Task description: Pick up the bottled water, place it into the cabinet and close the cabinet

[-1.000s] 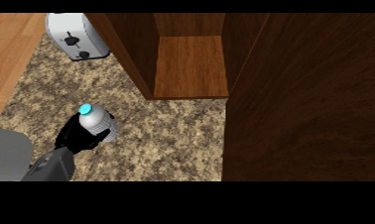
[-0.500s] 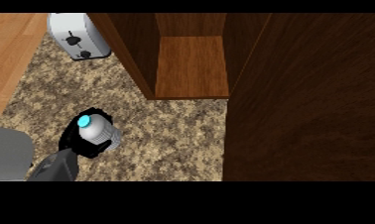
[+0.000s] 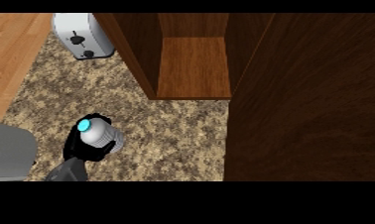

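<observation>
The bottled water is a pale grey bottle with a light blue cap, at the lower left of the head view. Its cap points up toward me. My left hand is shut on it, black fingers curled round its body, and the grey forearm comes in from the lower edge. The wooden cabinet stands open at the top centre, with a bare shelf inside. Its open door fills the right side. The bottle is to the left of and nearer than the cabinet opening. My right hand does not show.
A white toaster stands at the back left beside the cabinet's left wall. A grey rounded shape sits at the lower left edge. Speckled stone counter lies between the bottle and the cabinet. A wooden strip runs along the far left.
The bottle in my left hand has shifted lower in the view and looks slightly larger. The whole scene has slid a little to the right.
</observation>
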{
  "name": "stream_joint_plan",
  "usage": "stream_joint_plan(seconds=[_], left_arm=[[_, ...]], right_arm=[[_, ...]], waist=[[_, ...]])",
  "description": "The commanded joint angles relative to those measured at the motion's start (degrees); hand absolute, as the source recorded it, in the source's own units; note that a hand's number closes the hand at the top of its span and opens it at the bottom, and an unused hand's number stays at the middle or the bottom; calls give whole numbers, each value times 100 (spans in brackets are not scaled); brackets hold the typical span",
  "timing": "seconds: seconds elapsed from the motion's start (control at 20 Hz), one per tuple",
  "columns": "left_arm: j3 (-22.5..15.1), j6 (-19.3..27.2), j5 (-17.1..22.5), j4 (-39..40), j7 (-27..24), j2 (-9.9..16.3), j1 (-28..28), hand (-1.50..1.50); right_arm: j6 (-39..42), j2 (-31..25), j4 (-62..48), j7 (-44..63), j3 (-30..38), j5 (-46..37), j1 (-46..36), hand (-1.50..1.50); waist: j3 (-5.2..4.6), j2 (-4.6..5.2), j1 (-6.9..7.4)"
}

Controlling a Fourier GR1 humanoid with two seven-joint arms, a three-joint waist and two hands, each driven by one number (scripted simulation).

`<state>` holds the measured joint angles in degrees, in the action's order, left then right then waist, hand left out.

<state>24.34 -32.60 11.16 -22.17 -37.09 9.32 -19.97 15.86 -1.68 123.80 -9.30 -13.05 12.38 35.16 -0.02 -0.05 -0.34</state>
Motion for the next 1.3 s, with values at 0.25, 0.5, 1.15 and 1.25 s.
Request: stream_joint_plan(seconds=[0.25,0.5,1.15,1.25], left_arm=[[-65,-280,713,-1202,670,-441,280,150],[-474,46,933,-2731,1588,-776,974,150],[-2493,2461,1488,-5022,2521,-931,823,150],[-3061,2876,1571,-5366,2382,-932,950,150]], right_arm=[[148,-263,43,65,343,375,-20,-150],[-175,100,158,-122,-401,-397,322,-150],[-3,-241,239,416,84,507,-224,-150],[150,-239,-255,-162,34,251,-68,-150]], waist=[[12,-27,78],[12,-39,76],[3,-1,3],[4,-6,-9]])
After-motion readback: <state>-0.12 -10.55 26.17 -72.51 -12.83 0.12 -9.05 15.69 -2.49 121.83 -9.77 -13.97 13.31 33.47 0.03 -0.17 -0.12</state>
